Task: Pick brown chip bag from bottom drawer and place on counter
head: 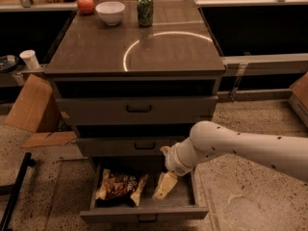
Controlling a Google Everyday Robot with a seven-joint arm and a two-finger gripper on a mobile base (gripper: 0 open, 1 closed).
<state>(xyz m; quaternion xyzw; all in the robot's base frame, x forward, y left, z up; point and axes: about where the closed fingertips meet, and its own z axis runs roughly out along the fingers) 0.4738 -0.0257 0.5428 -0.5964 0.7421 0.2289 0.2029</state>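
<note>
The brown chip bag (120,186) lies crinkled in the left half of the open bottom drawer (144,214). My gripper (163,186) hangs from the white arm (240,148) that reaches in from the right. It is inside the drawer, just right of the bag and close to its edge. It does not touch the bag. The counter (96,52) is the glossy cabinet top above, with a bright ring of reflected light. The two upper drawers are closed.
A green can (145,9), a white bowl (110,12) and a red fruit (85,5) stand at the counter's back edge. Cardboard (31,105) and a paper cup (30,59) are on the left. A black bar (14,191) lies on the floor at the lower left.
</note>
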